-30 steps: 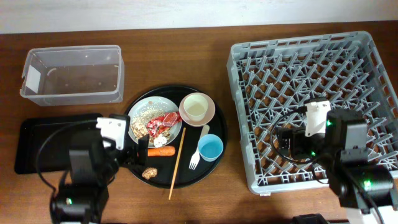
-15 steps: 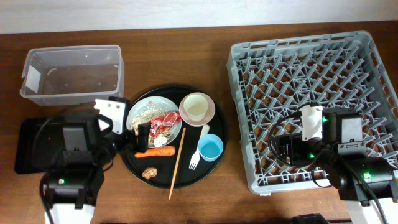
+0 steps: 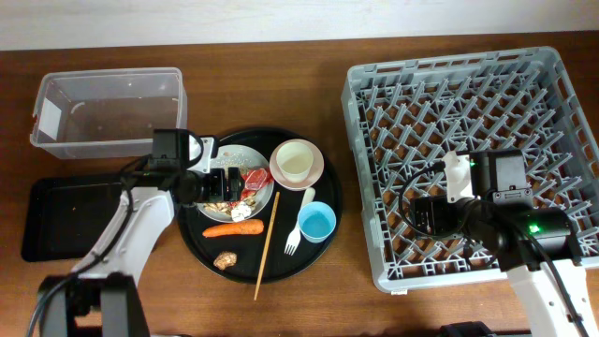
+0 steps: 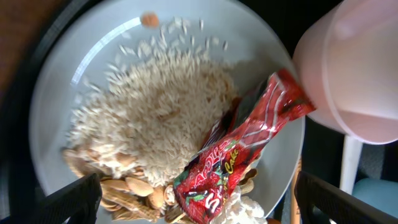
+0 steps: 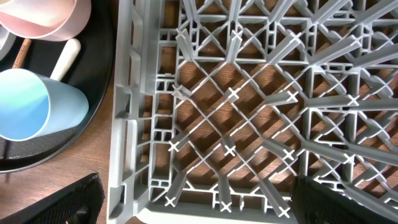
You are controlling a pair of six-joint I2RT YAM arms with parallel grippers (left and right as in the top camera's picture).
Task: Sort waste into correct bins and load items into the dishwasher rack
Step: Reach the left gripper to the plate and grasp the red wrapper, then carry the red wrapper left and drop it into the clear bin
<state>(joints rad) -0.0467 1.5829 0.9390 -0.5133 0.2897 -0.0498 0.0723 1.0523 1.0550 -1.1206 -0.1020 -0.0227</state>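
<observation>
- The left claw (image 3: 217, 183) has swung down from the near edge of the round black tray (image 3: 329, 234) and now hangs over the plate (image 3: 225, 153). Its jaws stand wide open with nothing between them.
- In the left wrist view the red wrapper (image 4: 249, 155) lies right under that claw. It sits on the plate's right side, partly over the rice (image 4: 155, 106) and some pale brown nuts (image 4: 124, 186).
- I take the wrapper to be the first piece of waste to be picked. A straight drop and a close should catch it.
- The right claw (image 5: 199, 199) has shifted only a little. It is fully open too and holds nothing, hovering over the floor of the rack (image 3: 468, 84) near its front-left corner.
- Nothing on the round tray has moved in the last second. The carrot (image 3: 234, 228), brown lump (image 3: 224, 260), chopstick (image 3: 265, 248), fork (image 3: 298, 229), blue cup (image 3: 316, 223) and bowl (image 3: 298, 163) lie as they did.
- The clear tub (image 3: 108, 112) and the shallow black tray (image 3: 56, 220) sit on the counter (image 3: 281, 84), left of the round tray. No waste shows in either and the rack carries no dishes, so sorting has not really begun.
- The wrapper bears white lettering, but it is too crumpled to read as a name.
- A small white label (image 3: 49, 117) sits on the tub's left end wall and is too small to read.
</observation>
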